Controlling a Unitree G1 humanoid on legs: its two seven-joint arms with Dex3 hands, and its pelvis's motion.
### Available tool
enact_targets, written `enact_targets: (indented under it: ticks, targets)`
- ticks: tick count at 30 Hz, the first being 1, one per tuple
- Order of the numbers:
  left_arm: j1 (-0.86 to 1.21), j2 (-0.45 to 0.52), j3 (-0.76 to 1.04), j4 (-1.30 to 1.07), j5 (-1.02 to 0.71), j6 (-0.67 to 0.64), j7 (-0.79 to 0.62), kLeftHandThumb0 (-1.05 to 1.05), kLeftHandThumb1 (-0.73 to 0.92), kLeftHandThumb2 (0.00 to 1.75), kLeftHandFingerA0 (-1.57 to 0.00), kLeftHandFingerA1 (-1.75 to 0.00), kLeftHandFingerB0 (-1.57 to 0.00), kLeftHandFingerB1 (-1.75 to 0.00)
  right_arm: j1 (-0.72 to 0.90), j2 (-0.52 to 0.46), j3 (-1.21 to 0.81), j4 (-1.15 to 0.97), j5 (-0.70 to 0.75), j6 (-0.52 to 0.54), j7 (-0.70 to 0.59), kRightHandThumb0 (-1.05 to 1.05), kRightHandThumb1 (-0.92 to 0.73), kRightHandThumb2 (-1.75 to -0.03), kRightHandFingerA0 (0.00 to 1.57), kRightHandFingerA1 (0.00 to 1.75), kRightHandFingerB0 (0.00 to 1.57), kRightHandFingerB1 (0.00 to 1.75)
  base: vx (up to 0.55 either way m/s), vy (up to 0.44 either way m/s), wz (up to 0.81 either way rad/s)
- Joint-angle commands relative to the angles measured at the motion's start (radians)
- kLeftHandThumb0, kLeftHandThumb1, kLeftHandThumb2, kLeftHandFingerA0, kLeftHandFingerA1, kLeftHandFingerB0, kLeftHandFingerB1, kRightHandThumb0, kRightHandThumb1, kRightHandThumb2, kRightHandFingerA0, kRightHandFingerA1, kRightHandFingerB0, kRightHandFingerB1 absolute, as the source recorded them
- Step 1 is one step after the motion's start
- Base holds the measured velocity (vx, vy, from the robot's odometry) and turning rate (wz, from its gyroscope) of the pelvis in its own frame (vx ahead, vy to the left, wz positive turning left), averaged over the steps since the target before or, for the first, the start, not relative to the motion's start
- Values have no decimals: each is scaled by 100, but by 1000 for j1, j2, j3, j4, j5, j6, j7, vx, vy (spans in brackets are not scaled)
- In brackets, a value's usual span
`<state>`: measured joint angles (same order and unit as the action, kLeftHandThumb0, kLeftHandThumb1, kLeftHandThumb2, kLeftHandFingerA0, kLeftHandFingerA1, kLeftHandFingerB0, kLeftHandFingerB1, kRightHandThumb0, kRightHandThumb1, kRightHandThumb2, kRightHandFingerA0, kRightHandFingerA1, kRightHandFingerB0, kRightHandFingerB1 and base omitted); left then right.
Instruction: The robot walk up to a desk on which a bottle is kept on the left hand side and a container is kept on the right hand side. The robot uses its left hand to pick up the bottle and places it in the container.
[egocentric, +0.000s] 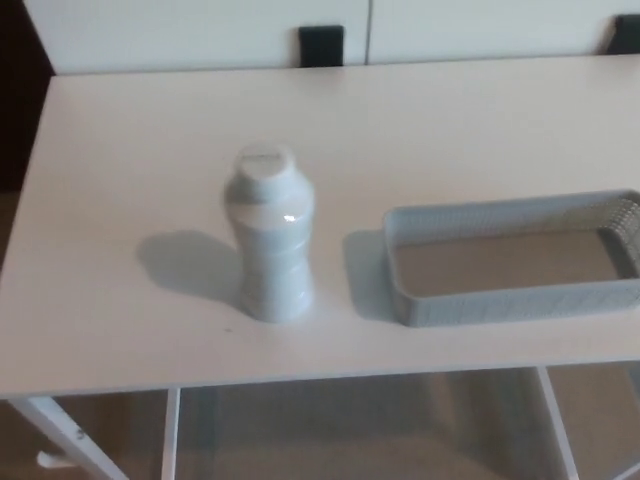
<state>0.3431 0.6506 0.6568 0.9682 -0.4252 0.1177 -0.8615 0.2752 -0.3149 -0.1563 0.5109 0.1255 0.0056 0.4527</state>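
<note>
A big white surface (130, 150) filled most of the view. On its left side stood a white bottle (269, 235). It was upright, with a round flat cap (264, 162) on top and a pinched-in middle. A soft grey shadow (190, 265) lay on the surface just left of the bottle. To the right of the bottle, a little way apart and not touching it, sat a long grey container (512, 300) with woven-looking walls. It was a low box, and nothing lay inside it. Its right end ran off the edge of the view. Under the surface, white legs (65, 445) went down to a brownish floor (350, 430). No robot hand showed anywhere, so I could not tell if the fingers were apart or together.
</note>
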Motion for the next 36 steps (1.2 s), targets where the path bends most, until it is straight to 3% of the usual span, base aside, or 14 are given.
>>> enact_targets:
  ticks: [1,2,3,9,10,12,13,14,15,16,17,26,27,36]
  targets:
    - [-40,94,181,-117,-130,-17,55,-17,44,54,-32,-33,-18,-29,53,-1,5,39,-14,-58,-1,-21,-64,-60,0,2,0,0,-41,223,-30]
    - [-40,94,181,-117,-130,-17,55,-17,44,54,-32,-33,-18,-29,53,-1,5,39,-14,-58,-1,-21,-64,-60,0,2,0,0,-61,219,-28]
    - [-21,69,206,-270,-135,-28,63,-12,44,90,0,-49,0,-47,74,0,2,51,-8,-73,10,-19,-64,-61,0,1,0,0,-21,236,-6]
    - [-28,10,221,-751,-153,-31,134,-23,27,83,-7,-51,-8,-51,127,4,-6,97,1,-116,22,-23,-62,-58,0,5,0,0,58,191,4]
    - [-34,5,209,-818,-156,-36,135,-40,44,53,-17,-27,-16,-31,128,4,-5,108,0,-122,23,-22,-56,-68,0,4,0,1,97,93,5]
    - [-37,1,201,-860,-158,-36,133,-40,44,53,-17,-27,-16,-31,127,4,-4,116,-1,-125,24,-22,-56,-68,0,4,0,1,103,87,4]
    - [-45,-3,178,-940,-155,-26,146,-25,26,82,0,-48,0,-48,121,5,-3,146,-3,-140,25,-27,-60,-58,0,5,0,1,90,-19,8]
    - [-45,-3,178,-940,-155,-26,146,-25,26,82,0,-48,0,-48,121,5,-3,146,-3,-140,25,-27,-60,-58,0,5,0,1,84,-28,9]
    - [-57,-10,145,-1042,-148,0,170,-45,32,63,-8,-31,-8,-26,109,6,-3,186,-4,-156,28,-27,-59,-57,0,5,0,2,74,-37,9]
    - [-81,-13,99,-1093,-137,14,182,-42,31,69,-1,-27,-1,-20,107,9,-6,197,2,-152,32,-23,-59,-58,0,2,0,3,74,-37,9]
    - [-123,-19,35,-1130,-119,42,202,-41,31,67,-1,-26,0,-18,111,7,-1,190,-6,-144,23,-29,-49,-78,0,7,0,1,0,0,0]
    - [-345,-95,-269,-1140,31,143,269,-39,30,67,-2,-27,-3,-20,135,15,4,173,-7,-148,13,-21,-55,-68,0,9,0,4,0,0,0]
    - [-359,-106,-294,-1136,47,147,275,-40,30,67,-2,-27,-3,-20,132,16,4,179,-6,-151,12,-27,-48,-78,0,9,0,2,0,0,0]
    - [-410,-172,-511,-1115,166,187,308,-43,31,69,-1,-24,-1,-18,142,15,4,148,5,-137,23,-29,-49,-78,0,5,0,0,0,0,0]
